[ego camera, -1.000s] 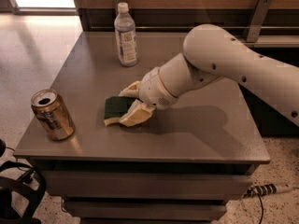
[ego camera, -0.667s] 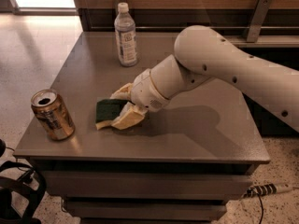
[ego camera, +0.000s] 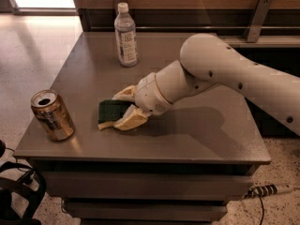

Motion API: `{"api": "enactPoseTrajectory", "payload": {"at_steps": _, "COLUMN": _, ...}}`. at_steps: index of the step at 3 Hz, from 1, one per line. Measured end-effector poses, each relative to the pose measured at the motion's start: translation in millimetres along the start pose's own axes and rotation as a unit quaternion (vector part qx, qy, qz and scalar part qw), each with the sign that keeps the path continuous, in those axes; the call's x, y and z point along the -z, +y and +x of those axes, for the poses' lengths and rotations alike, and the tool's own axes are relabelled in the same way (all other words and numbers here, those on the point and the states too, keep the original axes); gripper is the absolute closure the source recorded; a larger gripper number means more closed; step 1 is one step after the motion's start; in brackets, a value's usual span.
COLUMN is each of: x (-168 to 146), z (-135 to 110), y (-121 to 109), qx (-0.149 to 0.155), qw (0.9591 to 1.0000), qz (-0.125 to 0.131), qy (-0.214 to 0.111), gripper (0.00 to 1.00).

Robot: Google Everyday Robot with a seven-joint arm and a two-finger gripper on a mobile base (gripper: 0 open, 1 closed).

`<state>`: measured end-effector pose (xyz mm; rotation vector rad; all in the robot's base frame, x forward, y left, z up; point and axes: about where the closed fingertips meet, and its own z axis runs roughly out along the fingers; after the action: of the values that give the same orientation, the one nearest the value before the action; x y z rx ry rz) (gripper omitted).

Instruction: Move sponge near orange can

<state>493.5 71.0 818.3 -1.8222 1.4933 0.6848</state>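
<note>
The sponge (ego camera: 110, 111), dark green on top with a pale yellow base, lies on the grey table (ego camera: 197, 135) left of centre. My gripper (ego camera: 123, 108) comes in from the right on the white arm; its yellowish padded fingers (ego camera: 130, 121) sit on either side of the sponge's right end, opening. The orange can (ego camera: 52, 115) stands upright near the table's front left corner, about a hand's width left of the sponge.
A clear plastic bottle (ego camera: 125, 34) with a white cap stands at the back of the table. A wooden wall with a metal bracket (ego camera: 257, 18) runs behind. The table's front edge is just in front of the sponge. Black gear (ego camera: 18, 191) is at the lower left.
My gripper has slid the sponge leftward across the table, closer to the orange can. The can and the bottle have not moved.
</note>
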Motion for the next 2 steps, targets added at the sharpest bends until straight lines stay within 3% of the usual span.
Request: {"api": "enactPoseTrajectory", "payload": {"at_steps": 2, "x": -1.8, "z": -1.7, "y": 1.2, "qx": 0.001, "qw": 1.0000, "qz": -0.002, "qy": 0.000, "gripper": 0.06}}
